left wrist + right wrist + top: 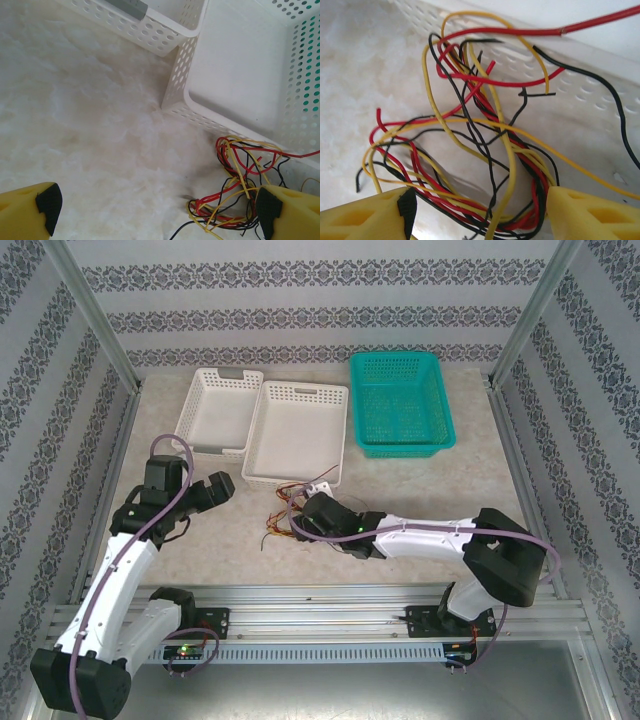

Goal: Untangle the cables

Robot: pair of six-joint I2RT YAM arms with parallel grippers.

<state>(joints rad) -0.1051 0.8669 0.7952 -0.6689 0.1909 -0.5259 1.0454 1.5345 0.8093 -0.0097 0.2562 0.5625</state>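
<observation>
At centre of the top view, tangled yellow, red and black wires (282, 510) lie against white perforated plastic basket (300, 435); right gripper (480, 212) spread astride them, left gripper (155, 205) spread wide

Cables (282, 512) lie before the middle basket (296, 435) (against its near wall).

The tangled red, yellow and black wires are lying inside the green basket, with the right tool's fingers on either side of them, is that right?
Not quite. The wires are not in the green basket; they lie on the table just in front of the middle white basket, as the top view shows. The right tool does have its fingers on either side of them.
</observation>
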